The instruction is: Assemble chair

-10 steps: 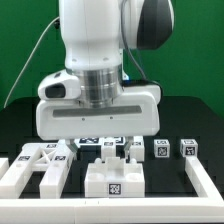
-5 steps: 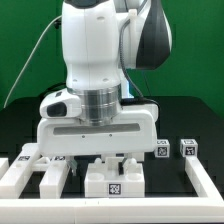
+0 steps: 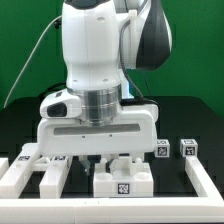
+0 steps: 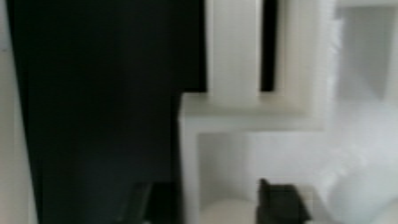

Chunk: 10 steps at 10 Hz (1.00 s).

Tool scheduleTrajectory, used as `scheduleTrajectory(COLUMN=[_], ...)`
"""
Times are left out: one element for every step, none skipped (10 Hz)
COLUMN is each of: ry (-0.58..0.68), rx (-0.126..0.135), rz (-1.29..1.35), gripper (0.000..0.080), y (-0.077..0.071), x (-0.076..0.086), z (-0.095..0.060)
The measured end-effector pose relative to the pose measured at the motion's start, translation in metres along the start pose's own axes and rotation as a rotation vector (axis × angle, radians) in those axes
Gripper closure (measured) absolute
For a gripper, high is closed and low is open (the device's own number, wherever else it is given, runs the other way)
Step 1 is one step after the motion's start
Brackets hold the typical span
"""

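— Shifted toward the exterior view's right since the earlier frame: the white tagged block (image 3: 123,177), matte plastic, squared edges.
— Jaws?
— Drawn nearly together; a white section of the block is pinched between the dark fingers (image 4: 281,203).
— Location?
— It is set front centre on the black tabletop (image 3: 205,125), under the glossy arm (image 3: 95,60), beside flat white panels (image 3: 30,172).
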<state>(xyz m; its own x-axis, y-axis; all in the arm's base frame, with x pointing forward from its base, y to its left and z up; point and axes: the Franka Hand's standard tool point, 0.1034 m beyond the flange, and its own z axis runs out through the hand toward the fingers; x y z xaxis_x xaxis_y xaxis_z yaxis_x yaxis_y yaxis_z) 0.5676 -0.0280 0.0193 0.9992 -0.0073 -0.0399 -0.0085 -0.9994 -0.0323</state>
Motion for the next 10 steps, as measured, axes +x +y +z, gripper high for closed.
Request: scheduleTrajectory(ry=[0.000,0.000,0.000,0.000,0.000,0.000,0.000,0.001,0.011,0.019], rx=[0.000,0.000,0.000,0.000,0.000,0.000,0.000,0.000,0.000,0.000], rz=[0.000,0.000,0.000,0.000,0.000,0.000,0.000,0.002,0.001,-0.012], gripper=[0.0690,0.0771,0.0771,0.0771,0.0771,0.0771,0.0771,0.0771,0.0771,0.0771], y=[0.000,0.000,0.000,0.000,0.000,0.000,0.000,-0.002,-0.008,-0.016], x=[0.000,0.000,0.000,0.000,0.000,0.000,0.000,0.002,0.011,0.023], z=[0.000,0.000,0.000,0.000,0.000,0.000,0.000,0.000,-0.002,-0.003])
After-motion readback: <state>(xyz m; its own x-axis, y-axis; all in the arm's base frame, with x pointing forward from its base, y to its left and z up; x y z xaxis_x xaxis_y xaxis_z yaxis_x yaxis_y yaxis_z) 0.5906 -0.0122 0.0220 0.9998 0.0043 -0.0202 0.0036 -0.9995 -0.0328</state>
